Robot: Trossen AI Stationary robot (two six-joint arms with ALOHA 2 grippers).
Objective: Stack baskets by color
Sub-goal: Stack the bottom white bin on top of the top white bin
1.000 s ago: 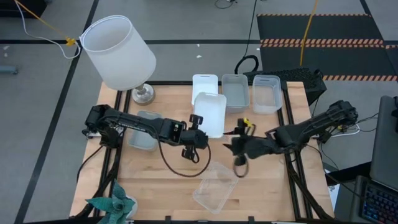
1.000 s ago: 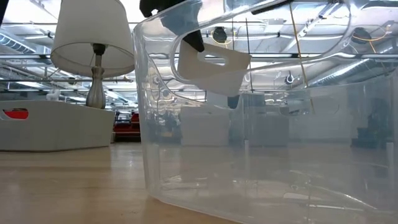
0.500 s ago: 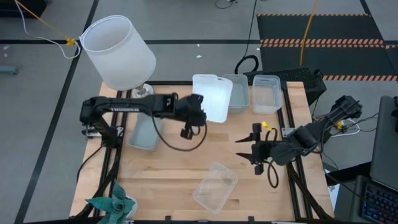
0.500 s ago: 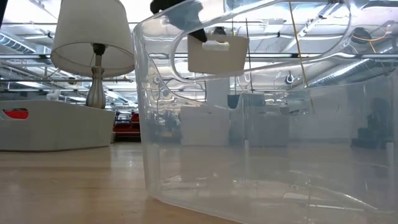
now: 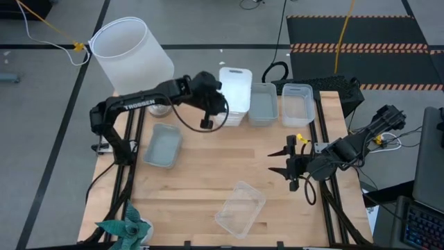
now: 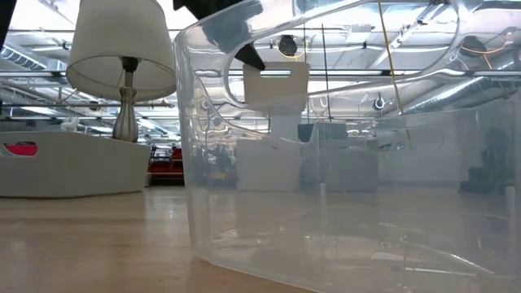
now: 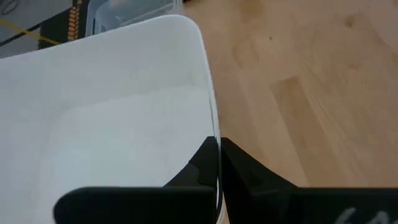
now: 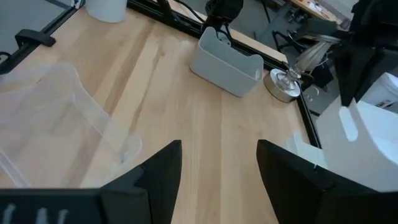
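My left gripper (image 5: 216,94) is shut on a white basket (image 5: 236,87) and holds it in the air at the table's far edge. Under it the near end of another white basket (image 5: 232,119) shows. In the same far row, to the right, stand a grey basket (image 5: 262,104) and a clear basket (image 5: 297,103). Another grey basket (image 5: 161,144) rests on its bottom at the left. A clear basket (image 5: 241,207) lies near the front edge and fills the low view (image 6: 342,163). My right gripper (image 5: 288,163) stands open and holds nothing, at the right. My left gripper pinches the rim of the white basket's near end wall. One finger (image 7: 196,165) is inside the basket and the other (image 7: 245,168) outside. The fingers slant down from the table's left and lie along the rim. The basket hangs clear of the table, about level (image 6: 275,85).
A lamp with a big white shade (image 5: 132,55) stands at the far left corner, close to my left arm. A green plant (image 5: 125,229) sits at the near left corner. Bare wood (image 5: 208,163) lies in the table's middle.
My left gripper has swung from the table's middle toward the far edge and risen a little, carrying the white basket, which has turned end-on over the far row. My right gripper has drawn back toward the right edge and stayed open.
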